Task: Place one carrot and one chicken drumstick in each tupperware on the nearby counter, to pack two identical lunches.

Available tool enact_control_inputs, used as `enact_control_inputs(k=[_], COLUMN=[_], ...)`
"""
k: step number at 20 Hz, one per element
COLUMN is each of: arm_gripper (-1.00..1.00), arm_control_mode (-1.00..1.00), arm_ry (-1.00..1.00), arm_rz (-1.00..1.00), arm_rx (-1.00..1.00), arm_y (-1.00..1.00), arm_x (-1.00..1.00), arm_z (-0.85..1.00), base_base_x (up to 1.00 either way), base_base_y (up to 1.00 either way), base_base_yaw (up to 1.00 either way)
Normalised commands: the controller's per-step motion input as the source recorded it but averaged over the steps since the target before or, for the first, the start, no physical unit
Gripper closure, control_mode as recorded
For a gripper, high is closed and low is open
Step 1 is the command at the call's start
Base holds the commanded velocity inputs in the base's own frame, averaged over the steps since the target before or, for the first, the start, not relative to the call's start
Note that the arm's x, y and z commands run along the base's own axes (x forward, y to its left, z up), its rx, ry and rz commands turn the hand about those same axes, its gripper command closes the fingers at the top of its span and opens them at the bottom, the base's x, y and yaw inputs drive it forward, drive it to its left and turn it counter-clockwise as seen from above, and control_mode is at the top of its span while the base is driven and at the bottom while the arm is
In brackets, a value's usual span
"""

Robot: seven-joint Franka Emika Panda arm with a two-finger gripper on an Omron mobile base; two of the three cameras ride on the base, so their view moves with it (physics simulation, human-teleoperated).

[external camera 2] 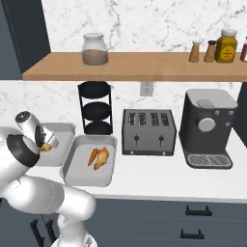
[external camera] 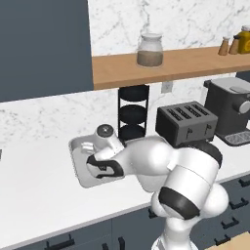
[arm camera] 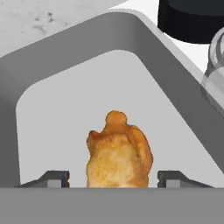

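Note:
My gripper [arm camera: 113,177] reaches down into the left tupperware [arm camera: 65,74], a pale grey tub on the white counter [external camera 2: 159,178]. A golden chicken drumstick [arm camera: 118,153] stands on the tub floor between my two fingertips [arm camera: 54,178], which stand open with a small gap on each side of it. From the right base view, the hand hovers over this left tupperware [external camera 2: 65,130] and a bit of the drumstick [external camera 2: 46,147] peeks out beneath it. The right tupperware [external camera 2: 77,178] holds a carrot [external camera 2: 92,156] and another drumstick [external camera 2: 102,158]. In the left base view my arm covers most of the tub [external camera: 78,146].
A black tiered rack [external camera 2: 94,108] stands just behind the tubs. To the right are a silver-grey toaster [external camera 2: 147,131] and a dark coffee machine [external camera 2: 207,126]. The wooden shelf [external camera 2: 144,65] above carries a glass jar [external camera 2: 94,49] and spice bottles [external camera 2: 226,46].

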Motion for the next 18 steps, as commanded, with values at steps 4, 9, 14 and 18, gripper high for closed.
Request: enact_control_inputs(k=[4, 9, 14, 18], arm_gripper=[-1.00, -1.00, -1.00, -1.00], arm_control_mode=[-1.00, -1.00, -1.00, -1.00], arm_ry=[0.19, 0.10, 0.00, 0.00], arm_rz=[-0.05, -0.01, 0.00, -0.02], arm_rx=[0.00, 0.07, 0.05, 0.00], arm_y=[0.00, -0.15, -0.41, -0.45], arm_x=[0.21, -0.63, -1.00, -1.00], arm_z=[0.95, 1.00, 0.71, 0.07], base_base_x=[0.00, 0.00, 0.00, 0.00], base_base_y=[0.00, 0.00, 0.00, 0.00], base_base_yaw=[0.00, 0.00, 0.00, 0.00])
